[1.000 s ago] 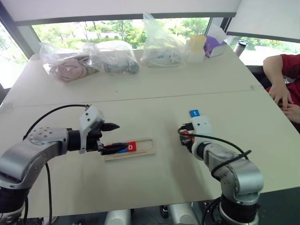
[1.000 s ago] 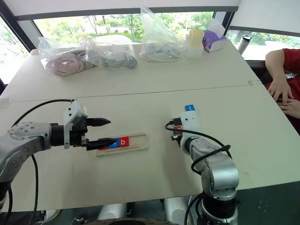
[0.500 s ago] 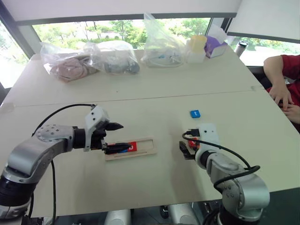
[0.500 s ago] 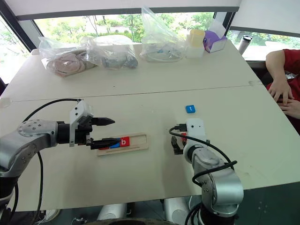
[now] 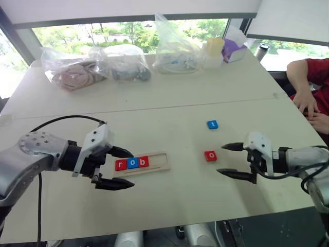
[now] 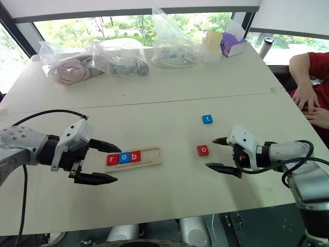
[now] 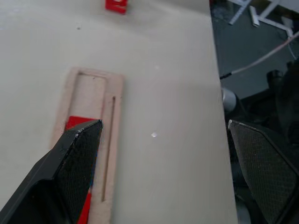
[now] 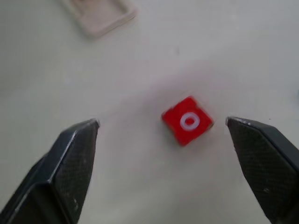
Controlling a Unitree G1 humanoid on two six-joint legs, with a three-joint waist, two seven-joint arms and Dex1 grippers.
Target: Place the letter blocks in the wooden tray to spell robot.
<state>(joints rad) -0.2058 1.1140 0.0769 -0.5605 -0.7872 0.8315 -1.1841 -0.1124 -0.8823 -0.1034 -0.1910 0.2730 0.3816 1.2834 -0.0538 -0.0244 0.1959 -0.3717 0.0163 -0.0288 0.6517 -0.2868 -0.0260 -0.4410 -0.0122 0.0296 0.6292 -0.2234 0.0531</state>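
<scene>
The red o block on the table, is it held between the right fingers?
No, the red o block lies alone on the table, apart from both open fingers.

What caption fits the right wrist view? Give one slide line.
Open right pincer over the table, red o block lying between its fingers, tray end beyond.

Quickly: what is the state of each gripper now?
Left gripper: open, holding nothing.
Right gripper: open, holding nothing; red o block lies just before it.

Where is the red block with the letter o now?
The red o block lies on the table, right of the wooden tray, just before the open right gripper, nearer the robot than the blue t block.
</scene>
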